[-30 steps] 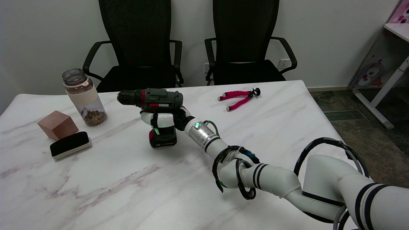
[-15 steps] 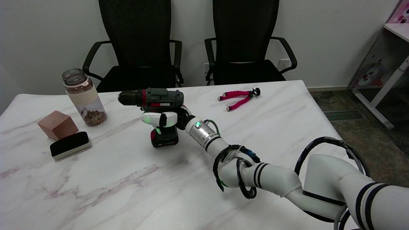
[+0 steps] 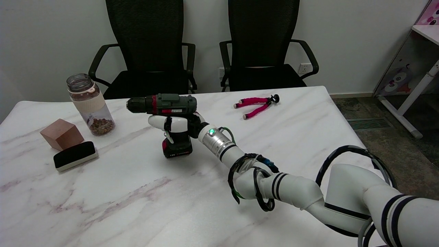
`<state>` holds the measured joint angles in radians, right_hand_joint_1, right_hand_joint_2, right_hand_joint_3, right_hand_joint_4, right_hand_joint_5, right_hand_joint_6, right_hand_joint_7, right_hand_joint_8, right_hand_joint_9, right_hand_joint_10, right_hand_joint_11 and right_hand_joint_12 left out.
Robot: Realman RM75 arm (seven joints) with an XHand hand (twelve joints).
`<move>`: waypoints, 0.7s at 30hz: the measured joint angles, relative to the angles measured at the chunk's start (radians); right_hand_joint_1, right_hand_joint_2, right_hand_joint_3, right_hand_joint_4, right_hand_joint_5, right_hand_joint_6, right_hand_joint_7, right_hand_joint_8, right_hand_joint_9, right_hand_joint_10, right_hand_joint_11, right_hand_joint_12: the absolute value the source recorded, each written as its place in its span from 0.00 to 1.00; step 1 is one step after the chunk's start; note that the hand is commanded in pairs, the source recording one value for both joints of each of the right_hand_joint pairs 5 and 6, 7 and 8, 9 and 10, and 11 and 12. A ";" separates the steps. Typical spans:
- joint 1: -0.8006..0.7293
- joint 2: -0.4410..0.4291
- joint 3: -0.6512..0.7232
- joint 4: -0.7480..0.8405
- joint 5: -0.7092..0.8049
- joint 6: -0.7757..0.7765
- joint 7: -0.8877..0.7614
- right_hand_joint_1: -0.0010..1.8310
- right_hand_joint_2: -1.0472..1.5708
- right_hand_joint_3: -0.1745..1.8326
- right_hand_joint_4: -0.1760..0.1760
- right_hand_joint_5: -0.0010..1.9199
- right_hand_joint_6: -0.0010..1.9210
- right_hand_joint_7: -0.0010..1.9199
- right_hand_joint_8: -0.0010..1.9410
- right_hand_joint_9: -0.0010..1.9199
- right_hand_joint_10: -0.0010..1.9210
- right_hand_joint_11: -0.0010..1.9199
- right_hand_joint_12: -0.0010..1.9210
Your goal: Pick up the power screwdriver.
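- The right hand (image 3: 175, 124) is clamped around the handle of the power screwdriver (image 3: 167, 116), its white fingers (image 3: 158, 121) now wrapped higher, just under the body.
- The power screwdriver stands upright near the middle of the surface (image 3: 137, 192), chuck pointing left; whether its battery base touches the surface I cannot tell.
- It sits in about the same place as a second ago.

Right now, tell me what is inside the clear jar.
The jar holds small brown pieces at its bottom, the upper part looks empty. A pale band around its middle hides part of the inside.
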<state>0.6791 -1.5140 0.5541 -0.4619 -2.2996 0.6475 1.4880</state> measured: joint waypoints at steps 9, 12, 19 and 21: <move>0.010 -0.001 0.001 0.000 0.000 -0.017 0.001 0.48 0.55 0.55 0.51 0.83 0.83 0.83 0.82 1.00 1.00 1.00 1.00; 0.013 -0.002 0.001 -0.001 0.000 -0.021 0.001 0.48 0.55 0.55 0.52 0.84 0.84 0.84 0.84 1.00 1.00 1.00 1.00; 0.019 0.003 0.004 -0.013 0.000 -0.024 0.002 0.47 0.58 0.49 0.79 0.88 0.88 0.88 0.87 1.00 1.00 1.00 1.00; 0.020 0.007 0.006 -0.022 0.000 -0.025 0.002 0.47 0.60 0.48 1.00 0.89 0.89 0.89 0.88 1.00 1.00 1.00 1.00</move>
<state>0.6995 -1.5068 0.5601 -0.4843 -2.2995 0.6222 1.4903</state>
